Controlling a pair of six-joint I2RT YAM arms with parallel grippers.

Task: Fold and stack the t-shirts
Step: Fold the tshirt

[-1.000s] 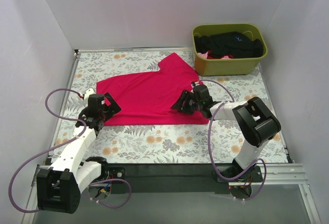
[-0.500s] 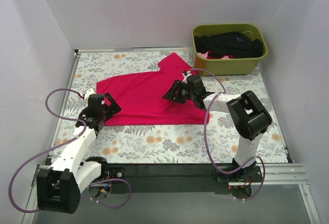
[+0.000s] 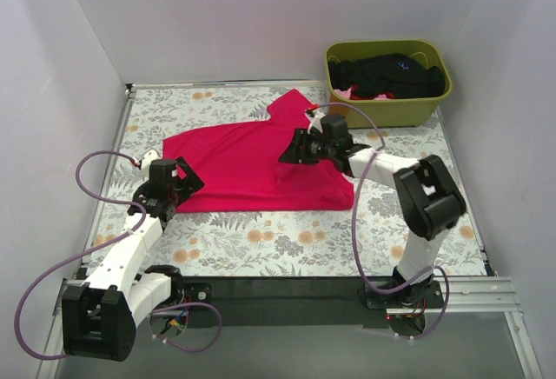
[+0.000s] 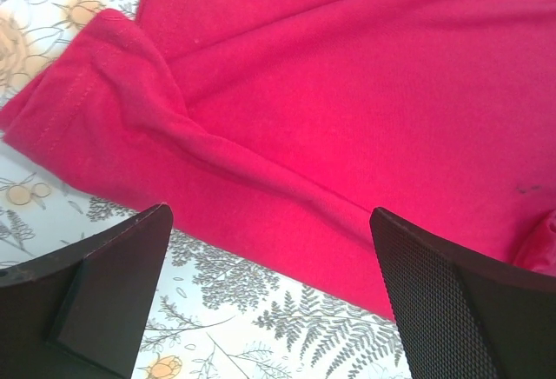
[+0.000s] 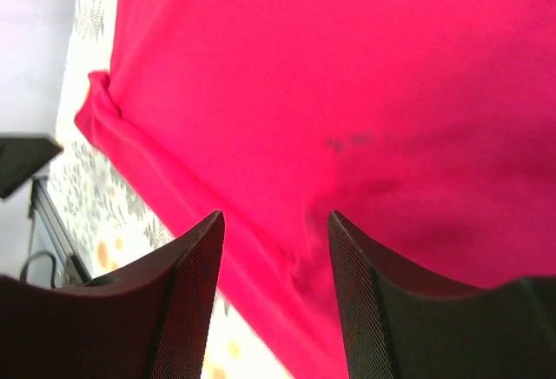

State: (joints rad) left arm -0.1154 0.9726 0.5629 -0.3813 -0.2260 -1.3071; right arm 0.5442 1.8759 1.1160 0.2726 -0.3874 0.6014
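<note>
Jaws apart on both: left gripper (image 3: 191, 178) at the red t-shirt's (image 3: 239, 157) left edge, right gripper (image 3: 287, 154) over its middle.

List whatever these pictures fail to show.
- Bin, top view: black clothes cover what lies beneath; count unknowable.
- Shirt, top view: right gripper hides the cloth under it; contact unclear.
- Right wrist view: shirt blurred, cut off by the frame.

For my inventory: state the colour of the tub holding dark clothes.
Olive-green plastic tub, clearest in the top external view.
</note>
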